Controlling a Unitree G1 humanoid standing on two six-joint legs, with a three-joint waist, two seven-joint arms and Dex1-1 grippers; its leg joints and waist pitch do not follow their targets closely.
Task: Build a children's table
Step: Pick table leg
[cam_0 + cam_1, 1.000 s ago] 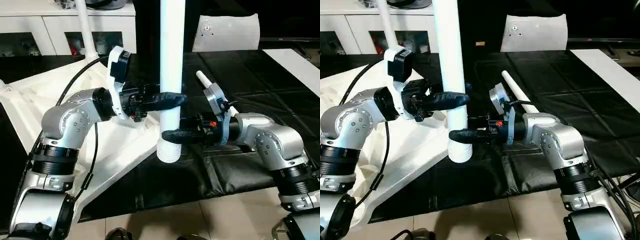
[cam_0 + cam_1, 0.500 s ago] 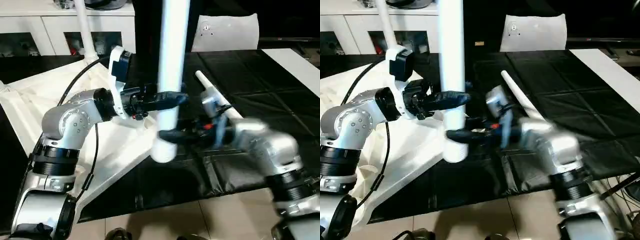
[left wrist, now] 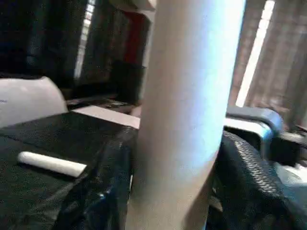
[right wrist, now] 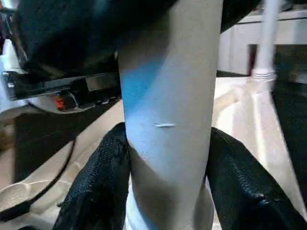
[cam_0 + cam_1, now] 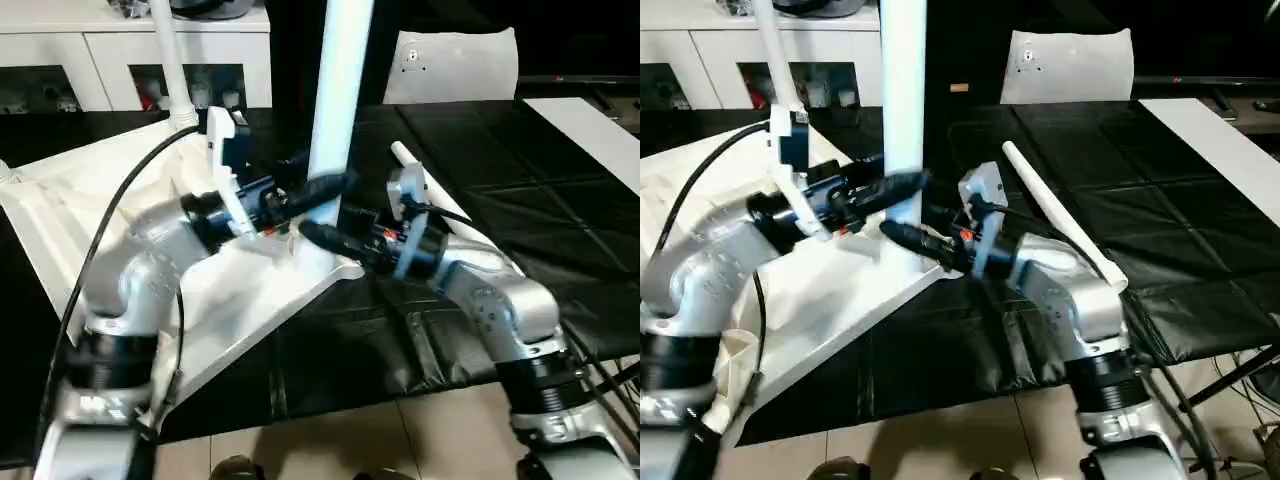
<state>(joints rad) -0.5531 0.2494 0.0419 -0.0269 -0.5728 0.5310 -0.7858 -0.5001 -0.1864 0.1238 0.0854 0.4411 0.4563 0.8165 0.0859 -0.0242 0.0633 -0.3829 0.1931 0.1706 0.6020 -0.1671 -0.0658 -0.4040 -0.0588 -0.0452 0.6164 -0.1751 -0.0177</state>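
The children's table's white top (image 5: 90,215) lies upside down on the left, ribbed side up. One long white leg (image 5: 172,60) stands in its far corner. A second leg (image 5: 340,100) stands upright with its lower end at the top's near corner; whether it sits in the socket I cannot tell. My left gripper (image 5: 325,188) is half open around this leg, and my right gripper (image 5: 318,235) is shut on it just below. Both wrist views show the leg (image 3: 187,120) (image 4: 168,143) between black fingers (image 4: 100,187). A third leg (image 5: 1055,215) lies on the black mat behind my right arm.
A black mat (image 5: 520,200) covers the work surface to the right. A white cabinet with glass doors (image 5: 100,60) stands at the back, a flat white board (image 5: 590,125) lies at the far right, and a white panel (image 5: 455,65) leans at the back. Tiled floor (image 5: 330,440) lies in front.
My right arm has carried the upright leg left and away from me. Its lower end has gone from above the black mat to the table top's near corner.
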